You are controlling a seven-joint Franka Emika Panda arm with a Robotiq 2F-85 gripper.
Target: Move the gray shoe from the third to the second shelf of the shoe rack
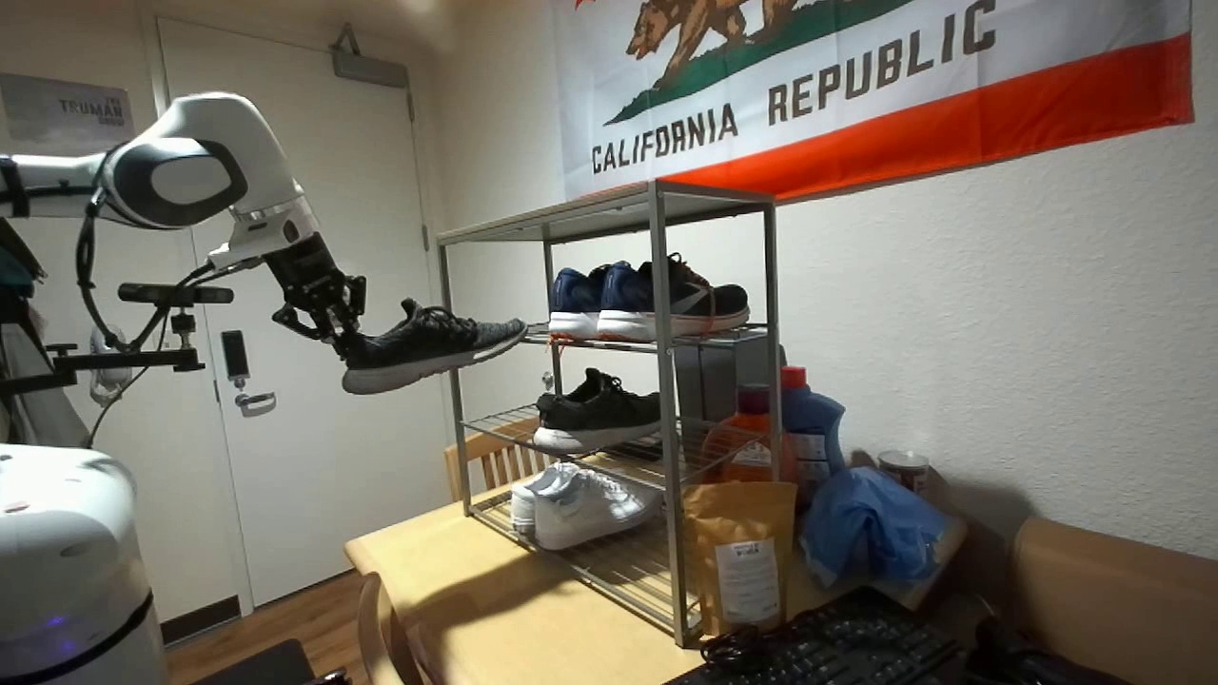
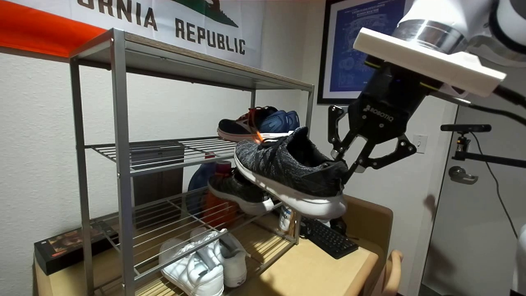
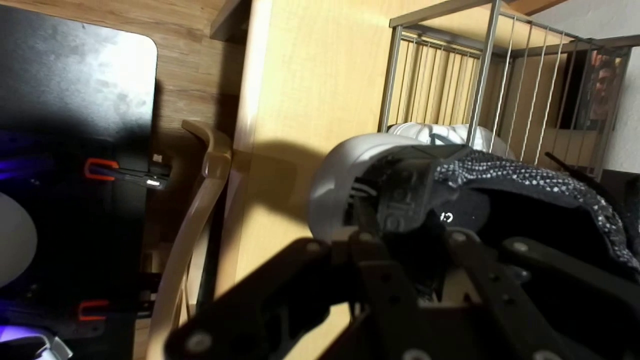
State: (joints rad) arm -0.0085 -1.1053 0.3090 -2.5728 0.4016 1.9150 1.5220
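Black two-fingered gripper (image 2: 343,164): pinching the heel of the gray knit shoe with white sole (image 2: 279,164); contact dark, toe cut off, in wrist view.
Gray metal shoe rack (image 2: 122,164): shoe aloft near its robot-side edge, gap perhaps small.
Middle wire shelf (image 2: 164,224): bars show left of black sneaker (image 2: 232,190), partly hidden.
Long axis: slanting, raised toe towards rack.

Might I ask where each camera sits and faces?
Exterior view: near the keyboard, facing the shoe rack and flag wall; shows arm, gripper.
Exterior view: rack's opposite end, facing the blue poster; shows arm, gripper.
Wrist view: on the wrist, facing down over the gray shoe; gripper shows.
Both exterior views share the flag.
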